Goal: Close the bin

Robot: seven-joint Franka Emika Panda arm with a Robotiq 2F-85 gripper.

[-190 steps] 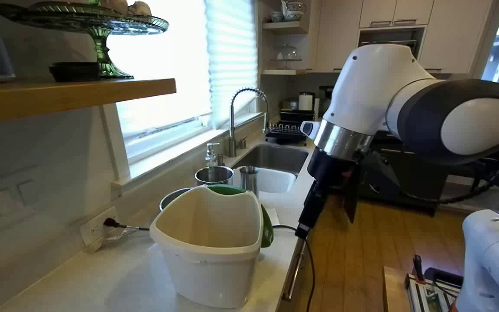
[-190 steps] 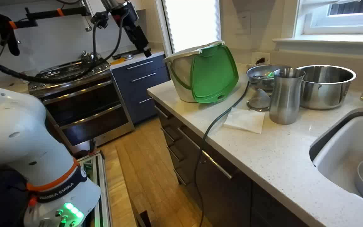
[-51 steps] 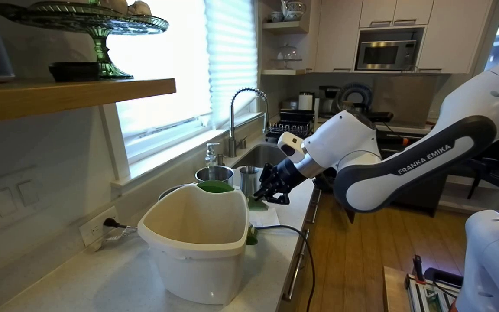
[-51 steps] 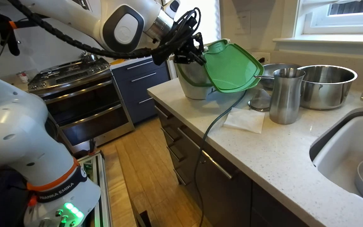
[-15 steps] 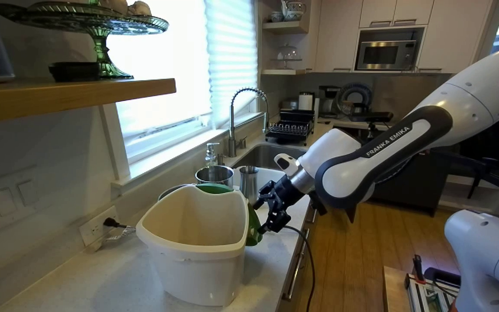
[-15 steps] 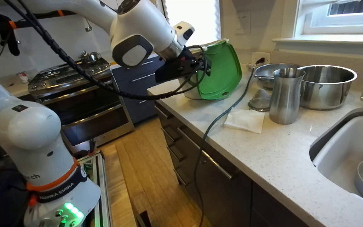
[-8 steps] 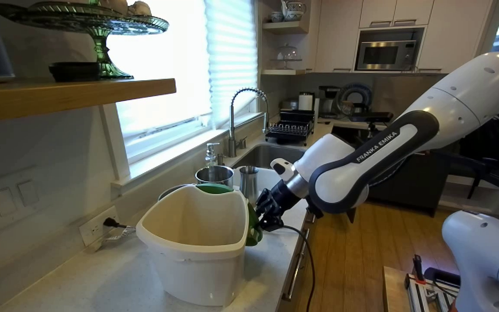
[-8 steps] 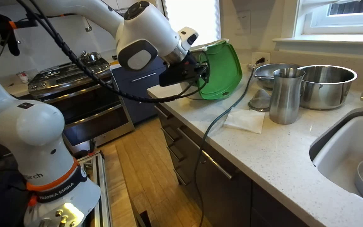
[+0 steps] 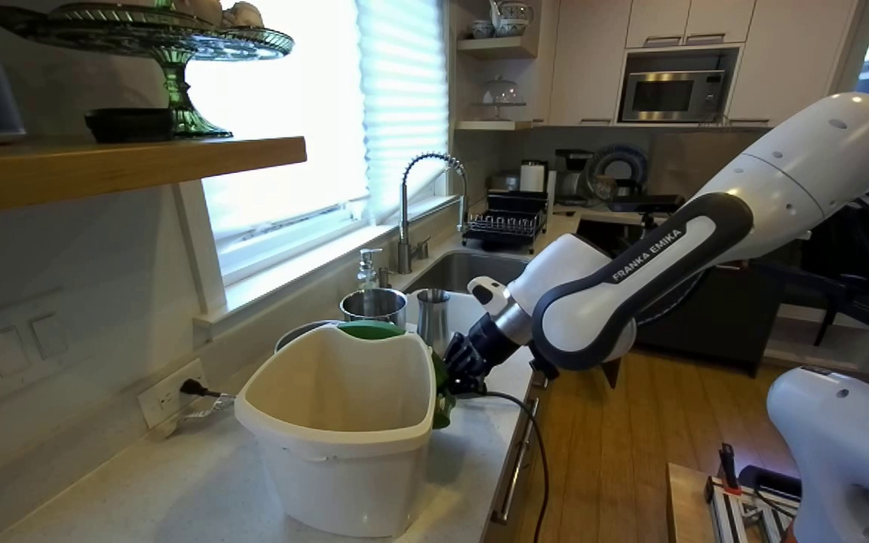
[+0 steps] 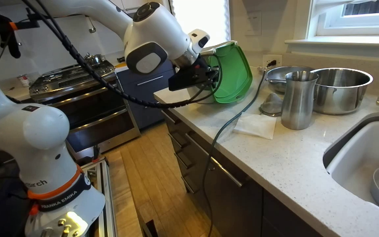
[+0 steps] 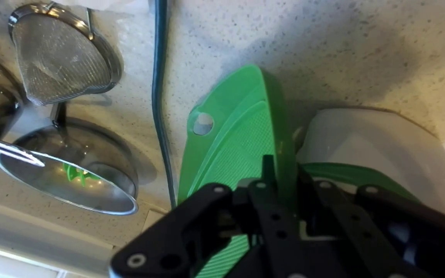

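The bin (image 9: 348, 483), a cream-white tapered bucket, stands uncovered on the counter. Its green lid (image 10: 234, 72) hangs down along the outside of one wall. In the wrist view, one black finger lies on each side of the lid's raised edge, and my gripper (image 11: 285, 173) is shut on that edge. A hole shows near the lid's lower corner. In an exterior view my gripper (image 9: 461, 369) sits against the lid beside the bin, its fingertips hidden. The arm and its cable hide part of the lid and bin in an exterior view.
Close to the lid are a mesh strainer (image 11: 60, 58), a metal bowl (image 11: 91, 173) and a dark cable (image 11: 158, 85) along the counter. A metal cup (image 10: 298, 102) and pot (image 10: 339, 92) stand before the sink (image 10: 350, 151). A wooden shelf (image 9: 140, 170) juts out above.
Over the last second my jaws have come together on the lid's edge, and the arm has moved slightly toward the bin. Earlier the lid was swung farther out; now it hangs nearer the wall.
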